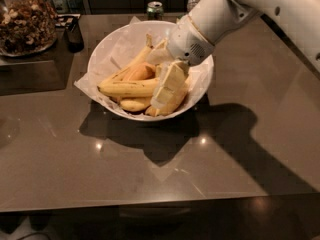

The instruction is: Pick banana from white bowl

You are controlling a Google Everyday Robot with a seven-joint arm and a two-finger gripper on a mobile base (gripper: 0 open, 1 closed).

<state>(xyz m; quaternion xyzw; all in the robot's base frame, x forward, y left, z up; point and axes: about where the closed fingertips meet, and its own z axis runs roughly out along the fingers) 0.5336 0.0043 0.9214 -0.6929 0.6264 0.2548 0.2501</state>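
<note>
- Reaching into the white bowl (95, 54), the gripper (165, 91) hovers just above the fruit on the right side; it grips nothing yet.
- The banana (127, 88) lies lengthwise across the bowl's middle, just left of the gripper.
- A good pick would likely close across its slender mid-length, then lift straight up, sparing its neighbours.
- Smooth, brown-flecked yellow skin; crinkled paper lining; glossy dark table (150, 184).

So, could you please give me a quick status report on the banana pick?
Gripper over white bowl, just above the fruit. Long banana lying flat, not lifted. Other bananas packed around it.
</note>
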